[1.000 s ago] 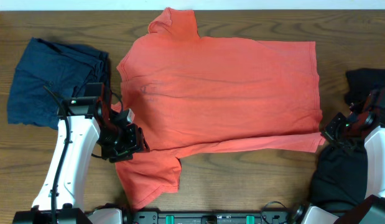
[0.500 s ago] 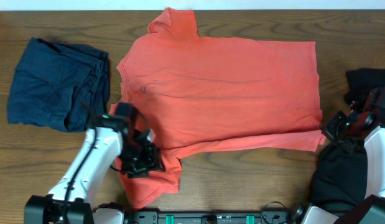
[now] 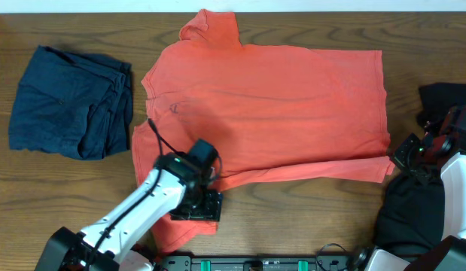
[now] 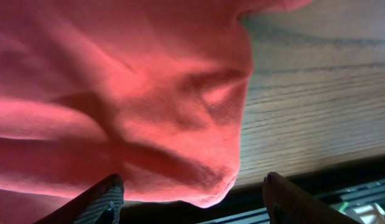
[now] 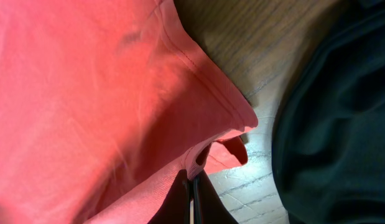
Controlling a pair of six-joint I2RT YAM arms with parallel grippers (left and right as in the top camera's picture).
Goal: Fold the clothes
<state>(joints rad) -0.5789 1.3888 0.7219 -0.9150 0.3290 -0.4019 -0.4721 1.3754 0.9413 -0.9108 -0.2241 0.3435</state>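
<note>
The coral-red T-shirt (image 3: 278,105) lies flat on the surface (image 3: 308,226). Over its near sleeve my left end effector (image 4: 192,186) hangs spread, placed to take the cloth. My right end effector (image 5: 193,186) is pinching its hem corner, anchoring the fold, I reckon.

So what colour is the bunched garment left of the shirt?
The bunched garment is plain navy blue, seen best in the overhead view.

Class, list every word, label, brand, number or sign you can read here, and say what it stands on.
No text can be read.
Dark mark on the coral-red T-shirt, near the collar: too small and faint to read.
Navy garment and black garment: no lettering shows.
</note>
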